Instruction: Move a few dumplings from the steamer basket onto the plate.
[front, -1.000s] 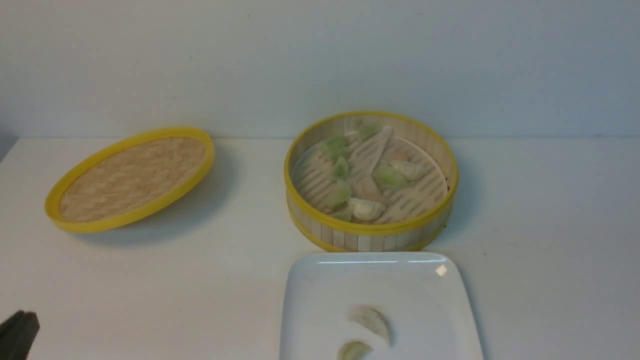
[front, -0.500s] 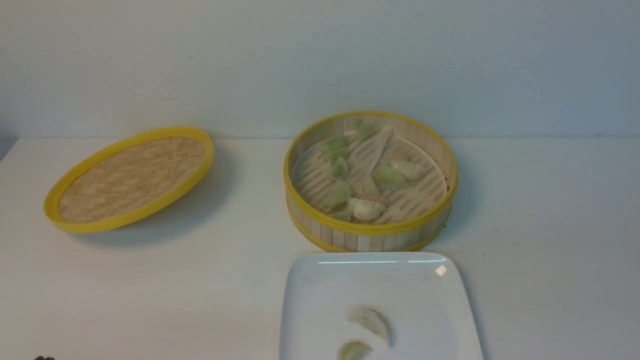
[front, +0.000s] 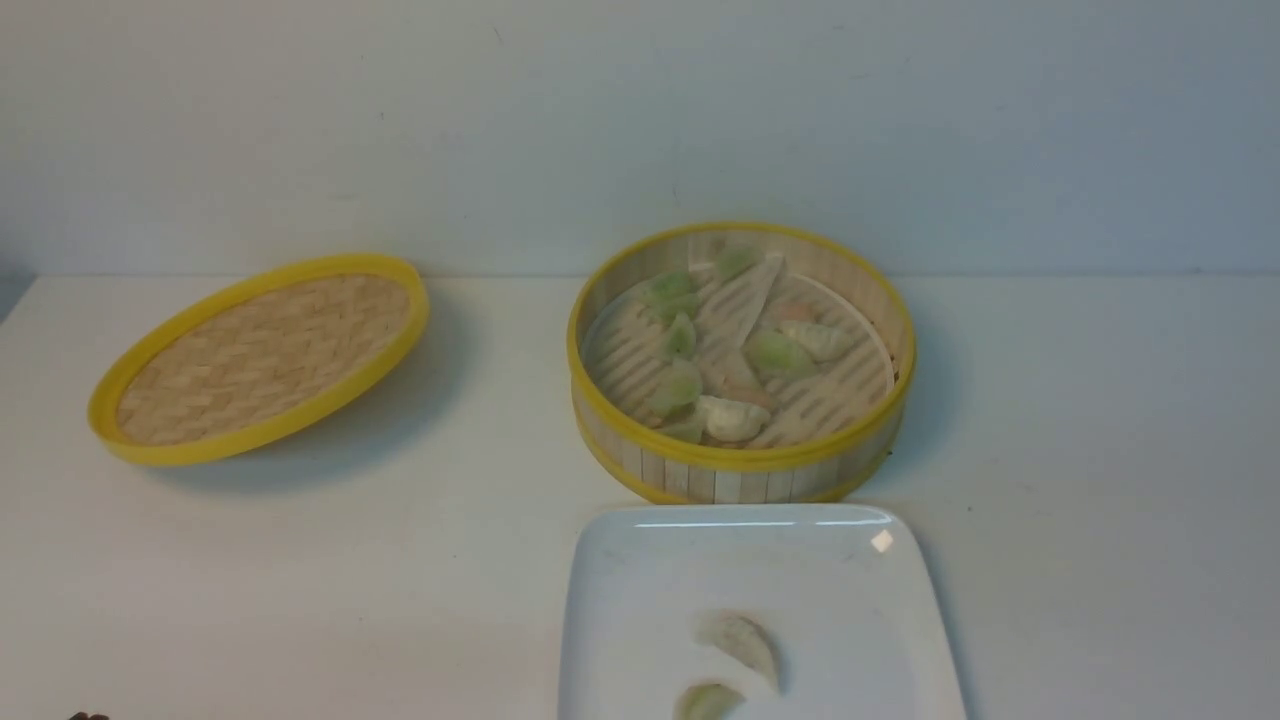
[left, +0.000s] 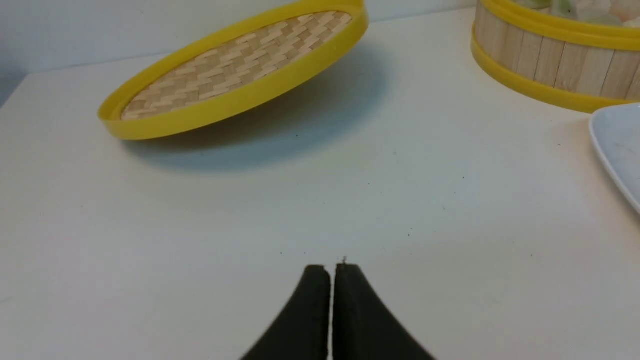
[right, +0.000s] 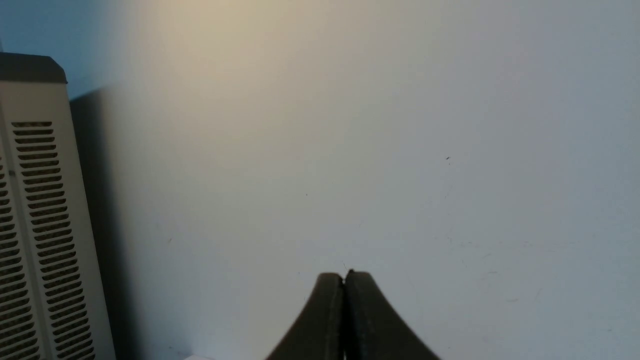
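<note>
The round, deep bamboo steamer basket (front: 741, 362) with yellow rims is the landmark here. Inside it, on the slatted floor, lie several small crescent-shaped dumplings (front: 734, 418), pale green and off-white, clustered toward the middle and the near wall. Just in front of the basket, nearly touching its lower rim, sits the large glossy white square plate (front: 620, 600), and two more dumplings, one off-white and one pale green, lie on it, toward its near edge. Well to the left of the basket, the flat woven lid (front: 262, 355) with a yellow rim rests tilted on the white table (front: 1100, 450).

The left gripper (left: 332, 270) hovers low over bare table, in front of the lid and well apart from the basket, its two black fingers pressed together with nothing between them. The right gripper (right: 344, 276) is likewise closed and empty, pointed at a blank wall beside a vented beige panel (right: 35, 225).

With two dumplings already plated, the task looks largely done, or another pick may follow. The dumplings in the basket lie close together, so closing on one could nudge or drag its neighbour. Those near the wall leave little room for a finger. The dumplings look slippery; one could slip out over the gap before reaching the plate.
</note>
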